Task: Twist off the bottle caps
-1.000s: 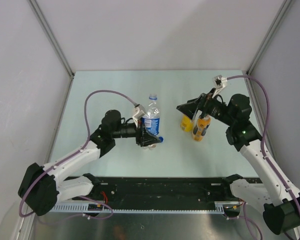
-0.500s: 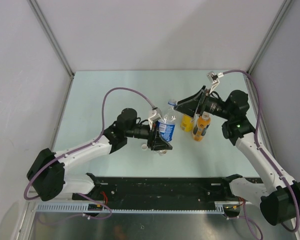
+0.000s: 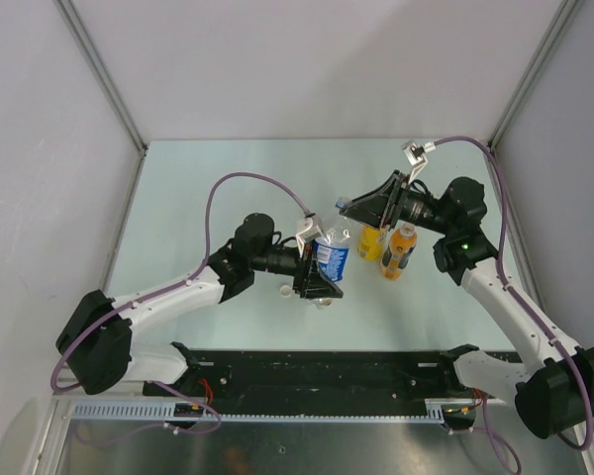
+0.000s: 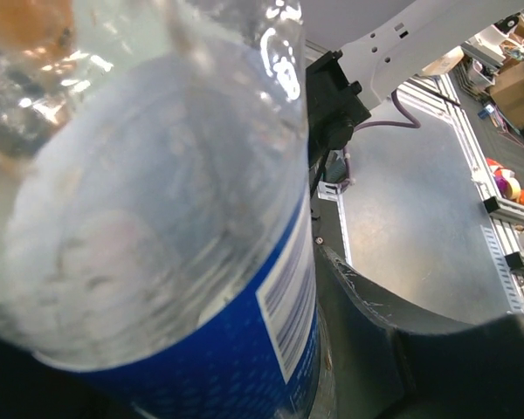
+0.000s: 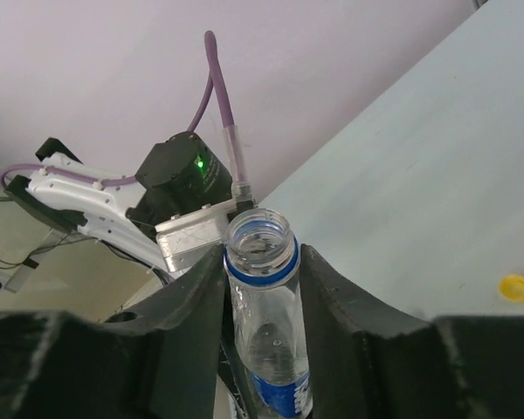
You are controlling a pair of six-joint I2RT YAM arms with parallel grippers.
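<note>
1. Where the two arms meet, over the middle of the surface (image 3: 208, 188) and somewhat toward its near edge, the clear water bottle (image 3: 332, 259) is held near upright. Its neck points up and leans slightly toward the right edge.
2. The left gripper (image 3: 315, 279) is clenched on the bottle's lower body at the blue label. From where I stand, it serves as the anchor.
3. The right gripper (image 3: 346, 206) reaches in from the right edge, level with the neck.
   - Its fingers (image 5: 188, 305) stand on either side of the neck, narrowed to about the neck's width.
   - No gap shows at the blue band (image 5: 260, 269).
   - I cannot tell whether the grip is firm or only arriving.
4. The bottle's long axis passes crosswise between the right gripper's fingers, so any twist must turn about that axis. The right arm is nearer the top and the left arm is nearer the base.
5. In the right wrist view the top reads as a clear rim above the blue band. No cap sits there.
6. The yellow juice bottle (image 3: 370, 243) and the orange bottle (image 3: 400, 252) stand just beside the water bottle, toward the right edge. A yellow cap (image 5: 513, 285) lies loose on the surface.
</note>
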